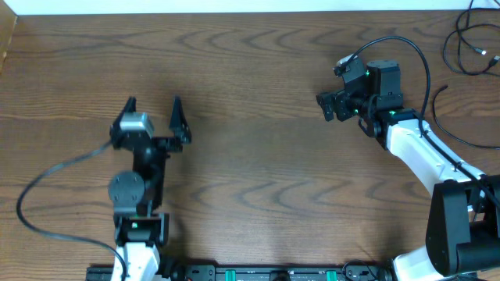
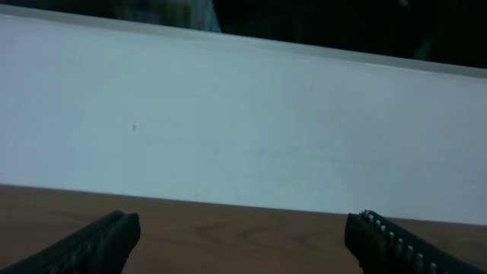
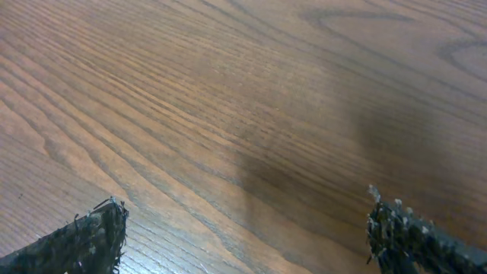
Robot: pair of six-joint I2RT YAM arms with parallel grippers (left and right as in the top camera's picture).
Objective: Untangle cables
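Observation:
The cables (image 1: 478,51) lie in thin black loops at the table's far right corner, partly cut off by the frame edge. One more black strand (image 1: 435,109) curves beside the right arm. My right gripper (image 1: 328,107) points left, well left of those loops, open and empty; in its wrist view the right gripper (image 3: 247,236) hangs over bare wood. My left gripper (image 1: 154,105) stands on the left half of the table, pointing to the far edge, open with nothing between its fingers. In the left wrist view the left gripper (image 2: 243,243) faces a white board; no cable shows there.
A white board (image 2: 243,122) runs along the table's far edge (image 1: 234,9). The left arm's own thick black wire (image 1: 47,179) loops over the table at the near left. The right arm's wire (image 1: 414,55) arches above its wrist.

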